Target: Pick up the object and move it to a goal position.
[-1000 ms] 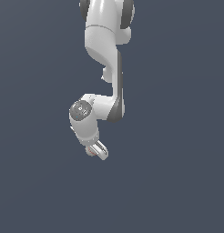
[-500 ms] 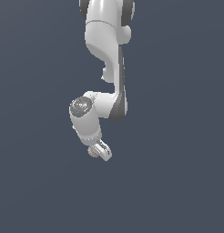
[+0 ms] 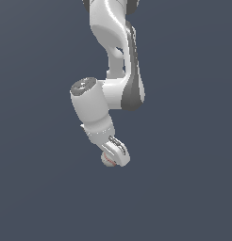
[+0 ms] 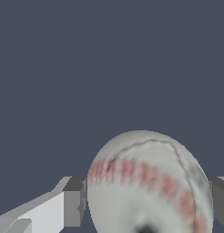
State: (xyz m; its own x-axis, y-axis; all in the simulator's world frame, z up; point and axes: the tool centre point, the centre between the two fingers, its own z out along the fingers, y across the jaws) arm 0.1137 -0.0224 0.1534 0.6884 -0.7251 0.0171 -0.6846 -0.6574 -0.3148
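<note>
Higher than a second ago, the gripper [image 3: 113, 157] is clamped on the baseball [image 4: 148, 184], no tabletop edge visible to place it. Risk, judged: the round ball slips under light pinch.

Behind and all around the gripper there is only a flat, even, dark slate-blue backdrop [image 3: 37, 188]. It fills both the exterior and wrist views and shows no edge, seam, shadow or marking. Whether it is a surface or open background cannot be told.
</note>
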